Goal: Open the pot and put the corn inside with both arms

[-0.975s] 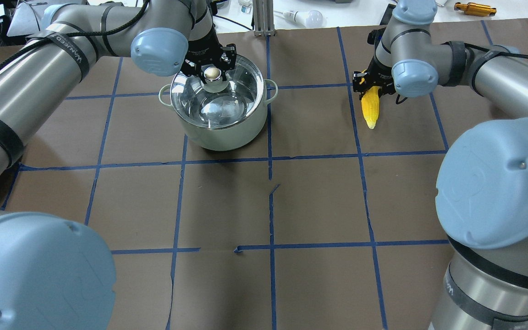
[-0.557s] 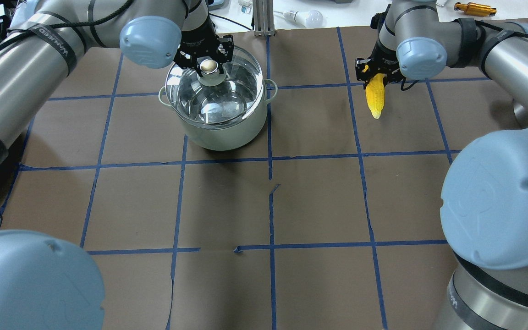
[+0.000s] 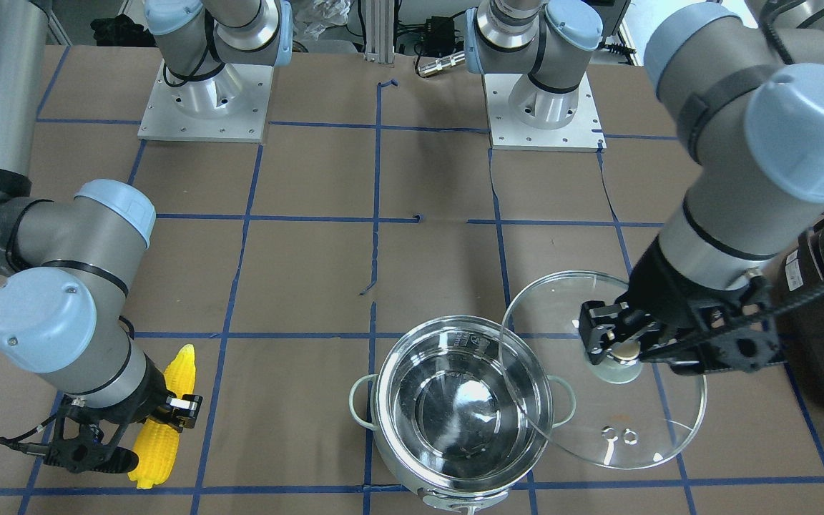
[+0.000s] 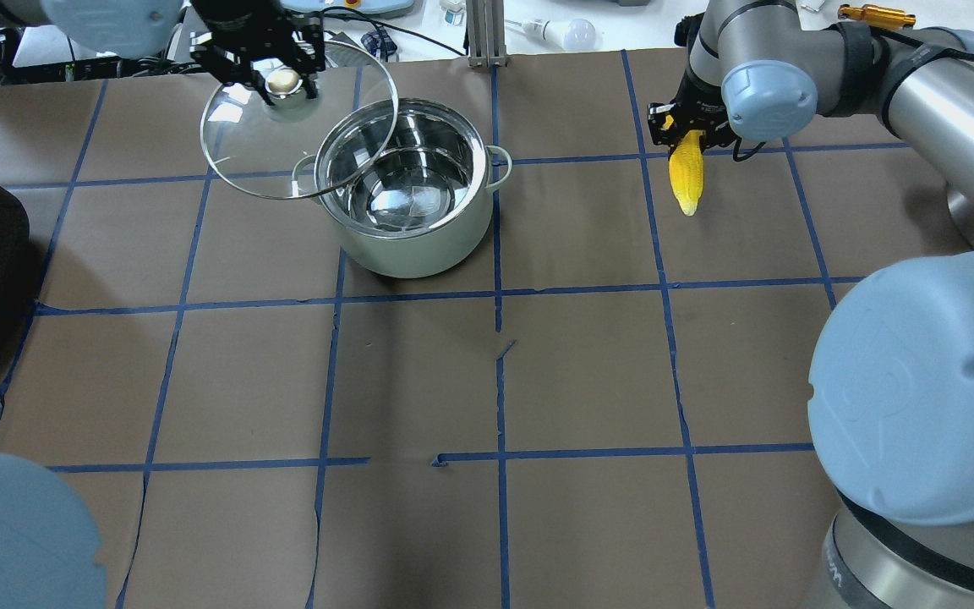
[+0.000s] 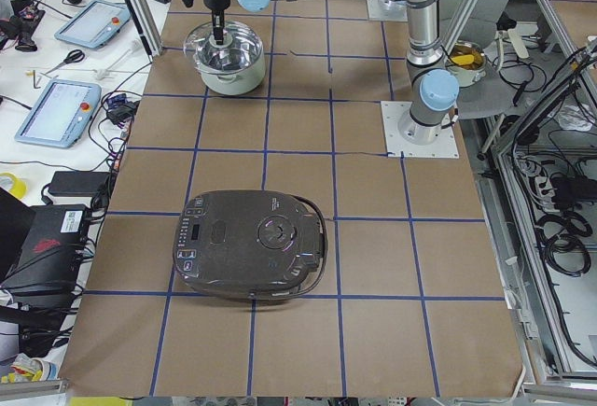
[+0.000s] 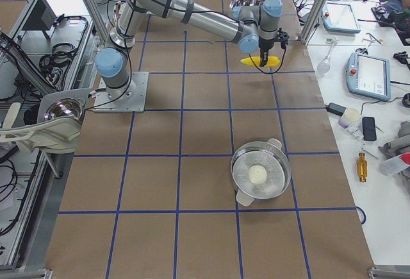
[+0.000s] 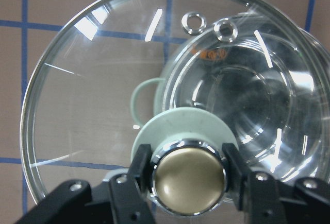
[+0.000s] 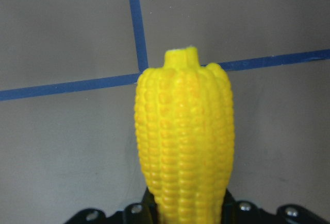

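On the left end of the brown, blue-taped table a large black cooker is lying with its lid shut, well apart from everything else. At the right end a second steel pot is standing with a pale round shape at its centre; whether that is a knob or its contents cannot be told.

Farther on, near the middle of the far edge, the pot is standing upright, showing only its bare shiny bottom. The left gripper is holding the glass lid in the air over the pot's left side, its fingers clamped on the brass-coloured knob. The lid's edge is overlapping only the left of the rim, and the rest of the mouth is lying open.

Toward the far right corner, well apart from the pot across a blue line, the right gripper is pinching the corn around its middle, tip toward the near edge. It is clear of the table.

Past the far edge a light bulb is lying.
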`<state>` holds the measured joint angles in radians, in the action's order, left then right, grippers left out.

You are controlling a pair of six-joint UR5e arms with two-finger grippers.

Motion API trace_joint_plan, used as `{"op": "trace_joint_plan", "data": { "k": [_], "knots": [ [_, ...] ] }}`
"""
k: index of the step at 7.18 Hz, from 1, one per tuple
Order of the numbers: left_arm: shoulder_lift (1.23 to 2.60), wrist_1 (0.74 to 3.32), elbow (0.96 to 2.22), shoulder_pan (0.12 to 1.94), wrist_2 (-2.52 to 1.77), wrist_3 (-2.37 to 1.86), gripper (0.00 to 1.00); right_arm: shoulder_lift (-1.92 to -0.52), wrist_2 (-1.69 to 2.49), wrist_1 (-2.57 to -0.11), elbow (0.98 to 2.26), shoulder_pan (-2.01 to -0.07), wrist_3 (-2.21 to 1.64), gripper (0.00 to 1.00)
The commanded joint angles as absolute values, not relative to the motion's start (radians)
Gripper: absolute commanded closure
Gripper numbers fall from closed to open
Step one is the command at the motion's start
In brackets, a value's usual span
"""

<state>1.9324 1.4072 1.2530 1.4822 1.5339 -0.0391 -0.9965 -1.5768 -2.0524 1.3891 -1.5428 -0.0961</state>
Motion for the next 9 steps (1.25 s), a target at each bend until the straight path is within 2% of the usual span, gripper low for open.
{"op": "trace_joint_plan", "data": {
  "k": [1,2,3,5,6,9],
  "knots": [
    [1.899,1.395,1.372,1.314,1.539,0.171,0.69,-0.997,-1.577,-1.852,1.196,-1.661,-0.254,1.0],
    [1.888,1.328,1.479,1.251,1.534,0.251,0.71,-0.989,-1.577,-1.704,1.054,-1.728,-0.311,1.0],
    [1.89,1.163,1.6,1.206,1.54,0.346,0.75,-0.988,-1.577,-1.685,1.014,-1.797,-0.378,1.0],
    [1.89,0.903,1.812,1.187,1.537,0.38,0.75,-0.974,-1.586,-1.745,1.006,-1.914,-0.443,1.0],
    [1.905,0.828,1.869,1.175,1.537,0.383,0.75,-0.956,-1.595,-1.752,0.979,-1.943,-0.445,1.0],
    [1.91,0.808,1.884,1.152,1.539,0.388,0.75,-0.833,-1.595,-1.902,0.946,-2.04,-0.471,1.0]
  ]
}}
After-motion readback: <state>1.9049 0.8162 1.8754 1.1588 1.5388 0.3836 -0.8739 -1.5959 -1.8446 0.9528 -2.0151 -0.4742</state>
